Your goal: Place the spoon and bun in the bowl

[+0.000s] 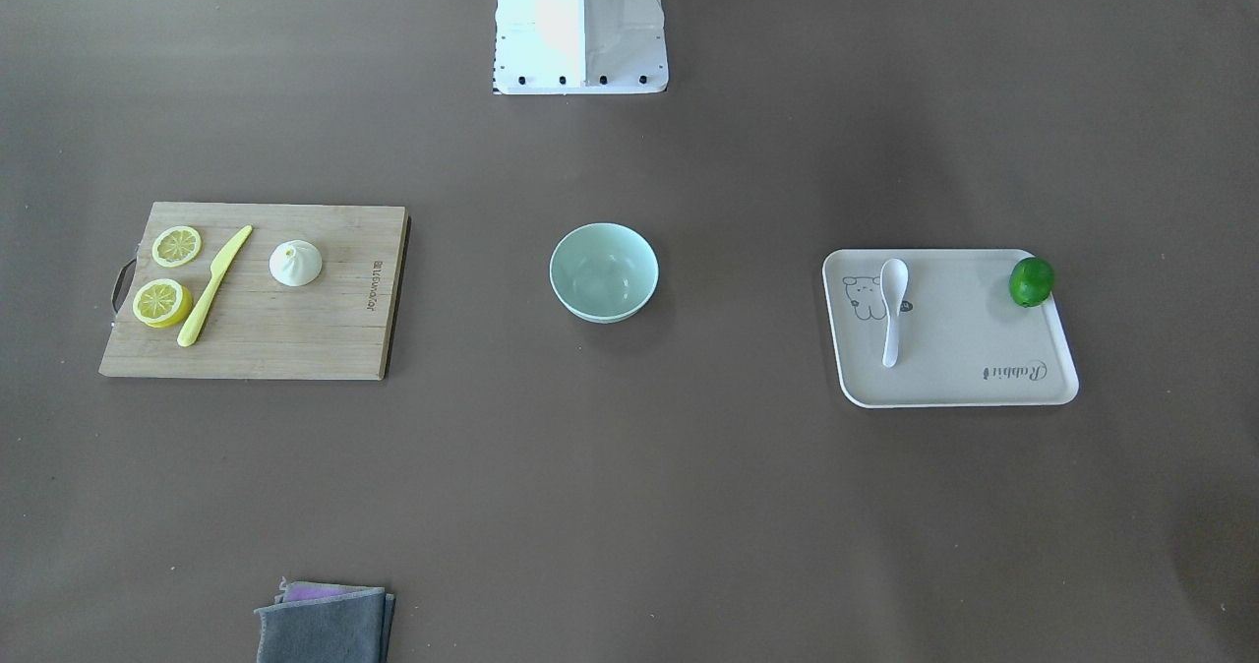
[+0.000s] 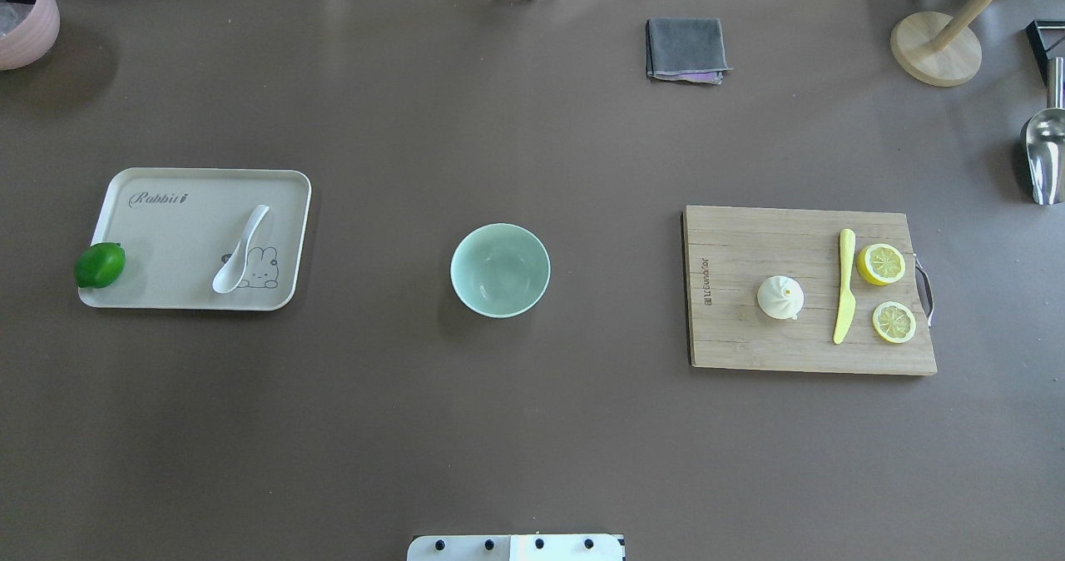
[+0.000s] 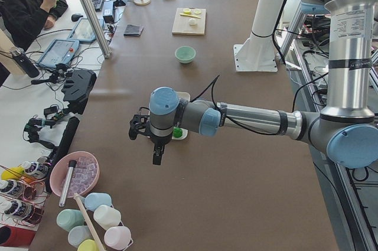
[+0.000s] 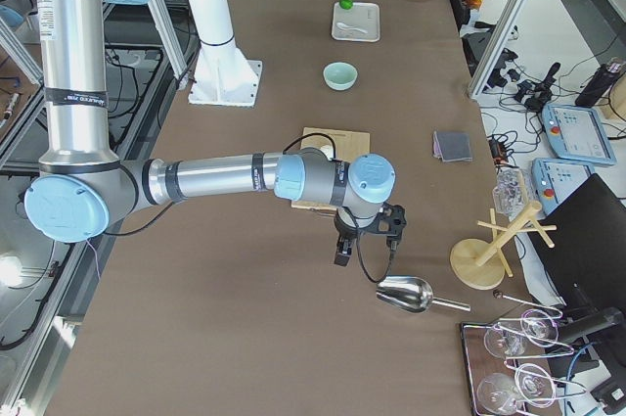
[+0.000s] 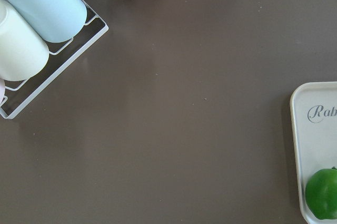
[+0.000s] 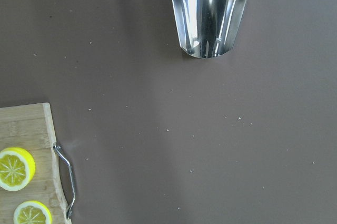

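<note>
**A:** Where are the task's pieces?

**B:** The white spoon (image 2: 241, 249) lies on a beige tray (image 2: 166, 236) toward the tabletop's left end. The pleated bun (image 2: 780, 298) sits on a wooden cutting board (image 2: 749, 345) toward the right end, beside a yellow-green knife (image 2: 844, 286) and two lemon slices (image 2: 881, 264). The mint-green bowl (image 2: 500, 270) stands alone mid-tabletop, between them, with nothing in it.

**A:** And the arms?

**B:** Neither touches anything. The left pincer (image 3: 157, 155) hangs above the tabletop's left end, outside the tray. The right pincer (image 4: 341, 252) hangs above the right end, near a metal scoop (image 4: 406, 294). Both show only in distant side views, so I cannot tell whether their fingers are apart or together.

**A:** Which step is this?

**B:** The very first, I judge: no pickup has begun. Next, probably, the left arm must swing inward over the tray and line up across the spoon's handle, clear of the lime (image 2: 100, 265) at the tray's corner.
</note>
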